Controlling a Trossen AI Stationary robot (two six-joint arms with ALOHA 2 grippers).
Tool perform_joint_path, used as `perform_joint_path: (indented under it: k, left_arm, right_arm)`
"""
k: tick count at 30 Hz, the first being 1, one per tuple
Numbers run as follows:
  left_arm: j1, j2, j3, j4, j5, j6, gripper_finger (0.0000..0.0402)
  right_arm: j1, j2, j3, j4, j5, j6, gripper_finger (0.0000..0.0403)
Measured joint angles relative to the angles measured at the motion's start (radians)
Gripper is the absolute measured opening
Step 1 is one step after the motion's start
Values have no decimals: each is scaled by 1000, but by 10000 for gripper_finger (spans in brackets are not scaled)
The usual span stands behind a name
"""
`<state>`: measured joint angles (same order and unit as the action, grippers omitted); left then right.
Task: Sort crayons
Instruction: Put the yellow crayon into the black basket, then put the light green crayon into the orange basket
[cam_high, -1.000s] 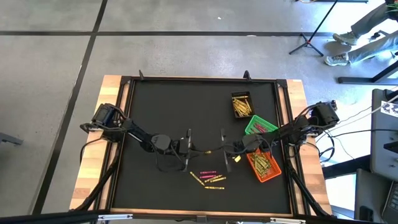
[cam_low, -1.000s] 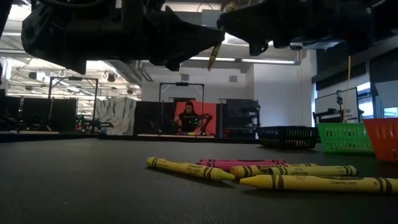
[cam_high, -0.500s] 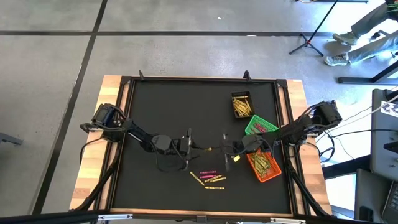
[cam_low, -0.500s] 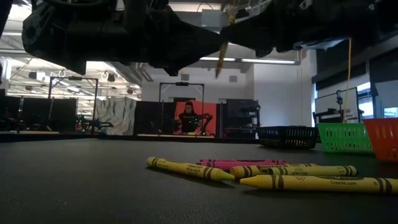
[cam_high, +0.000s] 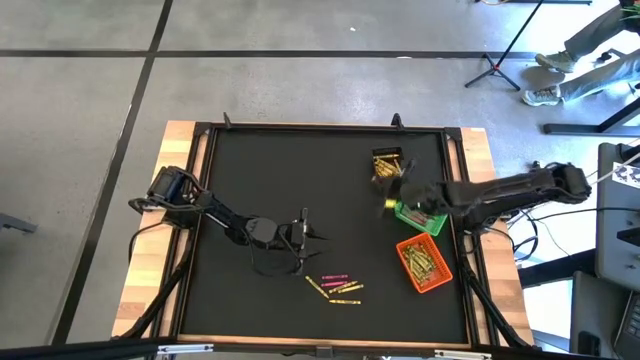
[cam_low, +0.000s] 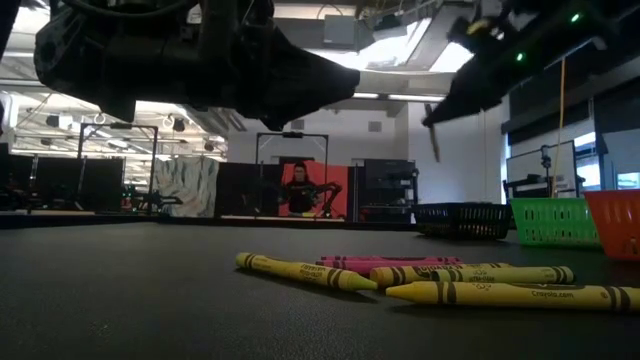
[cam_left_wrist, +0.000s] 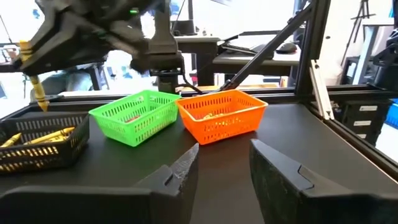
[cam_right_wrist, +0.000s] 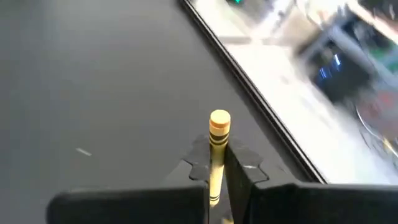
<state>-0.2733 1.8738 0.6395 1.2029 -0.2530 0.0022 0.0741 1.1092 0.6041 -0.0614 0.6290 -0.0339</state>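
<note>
right gripper (cam_right_wrist: 214, 163): clamped on a yellow crayon (cam_right_wrist: 217, 140), stick along the fingers, tip out front.
bin: your black bin (cam_high: 390, 168) sits just beside it, green bin (cam_high: 420, 213) under the arm.
left gripper (cam_left_wrist: 221, 163): fingers apart, empty, mid-table.
loose crayons (cam_high: 336, 285): on the mat, nearest your left gripper.
</note>
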Motion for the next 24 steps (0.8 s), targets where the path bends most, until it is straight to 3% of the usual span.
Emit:
perform_joint_path:
  k: [5,12,17,21,24]
  left_arm:
    - [0,0,0,2,0,0,125]
    - [0,0,0,0,-1,-2,125]
    - [0,0,0,-6,-1,-2,125]
    - [0,0,0,-7,-1,-1,125]
    - [0,0,0,-11,3,-1,125]
  right_arm:
    - [-219,-26,0,-140,-152,66,12]
    - [-432,30,-27,-154,-373,133,25]
    - [-490,77,-43,-150,-382,142,38]
    - [-487,81,-43,-152,-391,142,90]
    - [-484,66,-43,-153,-495,137,134]
